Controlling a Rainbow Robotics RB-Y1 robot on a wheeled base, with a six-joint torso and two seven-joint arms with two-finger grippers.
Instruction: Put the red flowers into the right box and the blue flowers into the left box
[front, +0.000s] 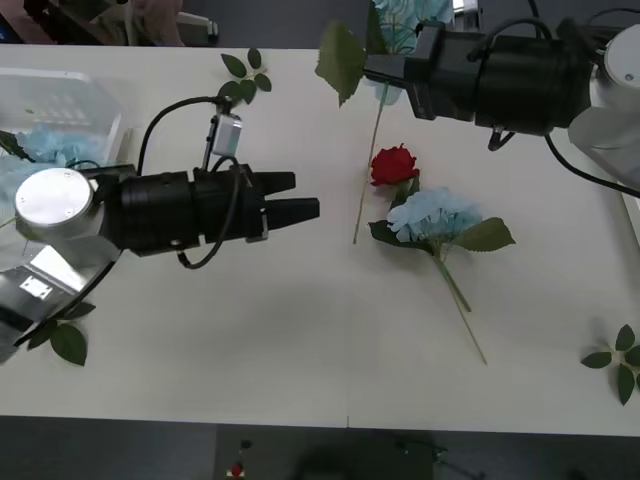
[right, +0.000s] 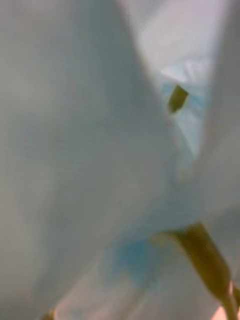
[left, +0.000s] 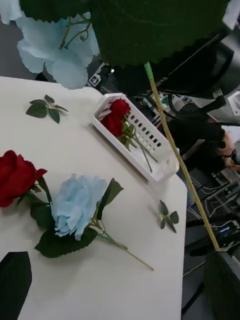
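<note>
pale tabletop (front: 300, 340) spreads before you, loose leaf sprigs (front: 243, 75) scattered over it, as the right gripper (front: 385, 68) hangs over the far middle of the table, pinched shut on a blue flower (left: 60, 45) whose long stem (left: 180, 160) and big leaf (front: 340, 60) dangle below it; in its own wrist view pale petals crowd the lens. the left gripper (front: 295, 197) hovers low over the middle of the table, its black fingers drawn nearly together with nothing between them. one red rose (front: 393, 165) lies on the table touching a second blue flower (front: 433, 214), their leaves overlapping, the rose's thin stem running toward you and to the right. two more red roses (left: 116, 116) already lie in the right box (left: 165, 167) at the table's right edge, and blue blooms (front: 45, 145) rest in the left box (front: 60, 85) at the far left. you can judge these as light, soft cloth blooms on thin stems that flex and swing, so the heads would crush or slip; take the stem just below the head, where the flower hangs balanced, and on the table pick a stretch of stem clear of the neighbouring leaves. no brand, label or legible writing can be made out anywhere.
</note>
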